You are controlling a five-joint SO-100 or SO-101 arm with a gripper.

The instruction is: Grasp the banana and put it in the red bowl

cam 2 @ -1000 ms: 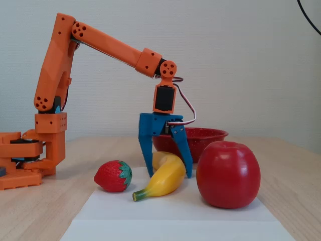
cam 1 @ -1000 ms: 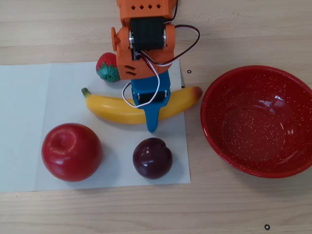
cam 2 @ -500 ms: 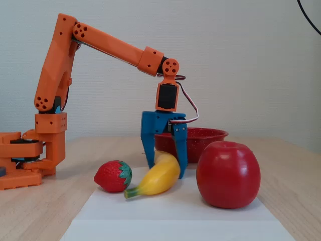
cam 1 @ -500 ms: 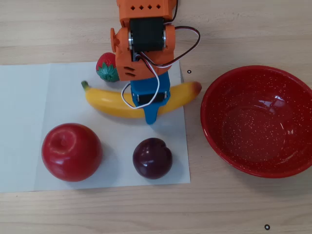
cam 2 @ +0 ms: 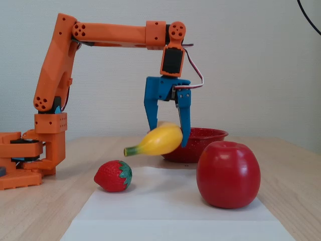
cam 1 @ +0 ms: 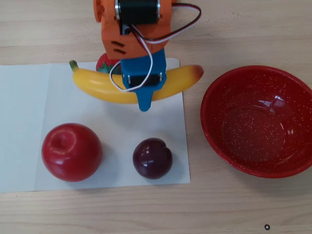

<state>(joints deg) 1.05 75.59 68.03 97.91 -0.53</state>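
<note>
Overhead and fixed views of 1 orange jointed arm carrying fruit above a wooden table. The blue 2-finger gripper is clamped across the middle of the long, curved, glossy yellow toy banana, which hangs clear of the white paper sheet; in the fixed view the banana tilts, green stem end lower and pointing left. The large round glossy red bowl with fine white speckles sits empty on the bare wood to the right in the overhead view, close beside the held fruit's reddish end. A small red strawberry lies on the sheet below the banana; a shiny red apple and a dark purple plum rest nearer the lower edge of the overhead view.

Risks, as judged: the smooth curved skin offers the fingers little purchase, so the banana may pivot or slip during the sideways swing. If the carry is too low, the reddish end could strike the bowl's rim. A release before the banana is centred over the bowl could leave it across the rim.
</note>
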